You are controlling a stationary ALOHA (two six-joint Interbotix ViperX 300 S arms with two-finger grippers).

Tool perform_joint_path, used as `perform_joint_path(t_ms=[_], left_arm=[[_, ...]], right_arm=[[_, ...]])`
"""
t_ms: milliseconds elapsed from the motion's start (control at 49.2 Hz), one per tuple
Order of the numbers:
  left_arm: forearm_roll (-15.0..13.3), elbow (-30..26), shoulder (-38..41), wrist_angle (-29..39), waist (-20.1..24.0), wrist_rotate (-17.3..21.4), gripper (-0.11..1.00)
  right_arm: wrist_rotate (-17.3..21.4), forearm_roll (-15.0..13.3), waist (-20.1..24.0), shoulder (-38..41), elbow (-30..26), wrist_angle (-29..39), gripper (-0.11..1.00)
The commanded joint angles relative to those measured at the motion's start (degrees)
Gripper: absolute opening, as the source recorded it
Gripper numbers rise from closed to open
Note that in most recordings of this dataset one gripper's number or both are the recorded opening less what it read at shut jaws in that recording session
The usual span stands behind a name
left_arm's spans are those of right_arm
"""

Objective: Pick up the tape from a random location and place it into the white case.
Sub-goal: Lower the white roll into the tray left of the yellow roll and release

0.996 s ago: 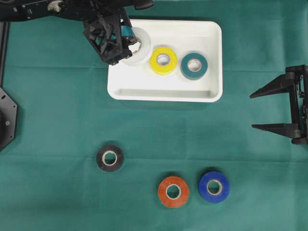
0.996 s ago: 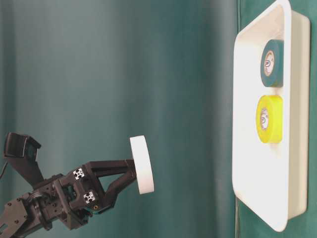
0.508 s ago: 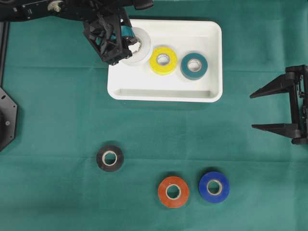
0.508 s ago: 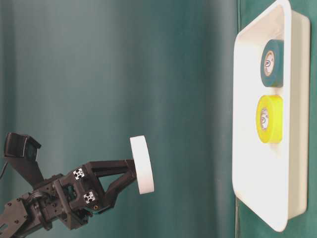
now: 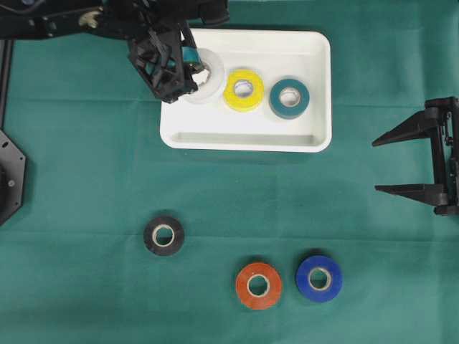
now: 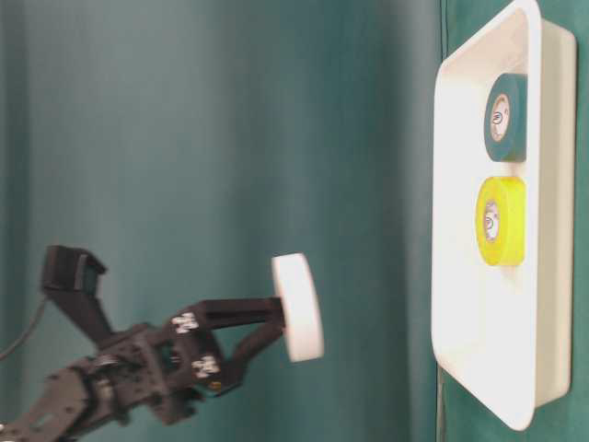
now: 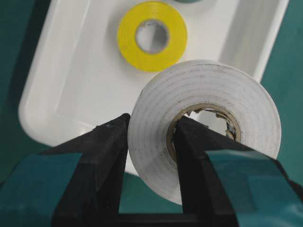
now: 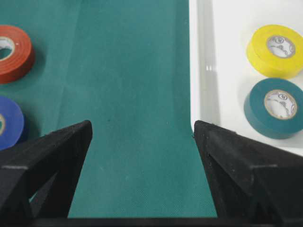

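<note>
Your left gripper (image 7: 150,137) is pinching the white tape roll (image 7: 208,125): one finger sits outside the roll's wall, the other inside its cardboard core, so the wall is clamped between them. In the table-level view that roll (image 6: 299,307) hangs clear of the white case (image 6: 460,304), apart from its floor. From overhead, the roll (image 5: 206,75) lies just ahead of the gripper (image 5: 188,68), over the case's left end (image 5: 172,125). Beyond the held roll, inside the case, you have a yellow roll (image 5: 243,89) lying flat, and past it a teal roll (image 5: 289,98), side by side and apart. Your right gripper (image 5: 409,162) stands spread wide with nothing between its fingers, off to the right of the case and well apart from it. Ahead of it in its wrist view lie the green cloth (image 8: 132,94), with an orange roll (image 8: 14,53) and a blue roll (image 8: 9,123) to one side. A black roll (image 5: 163,236) lies well apart from both grippers.
</note>
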Motion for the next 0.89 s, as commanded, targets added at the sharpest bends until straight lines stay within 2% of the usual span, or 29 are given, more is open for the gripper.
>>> perform_joint_path(t_ms=[0, 386, 874], left_arm=[[-0.09, 0.79, 0.18, -2.55, 0.97, 0.00, 0.24], [-0.26, 7.91, 6.42, -13.10, 4.13, 0.00, 0.24], [-0.26, 9.32, 11.78, -20.74, 4.75, 0.09, 0.24]], right_arm=[[-0.09, -0.09, 0.09, 0.53, -1.14, -0.26, 0.87], [-0.09, 0.00, 0.09, 0.79, -1.14, -0.18, 0.87], [-0.18, -0.26, 0.09, 0.97, -1.05, -0.18, 0.87]])
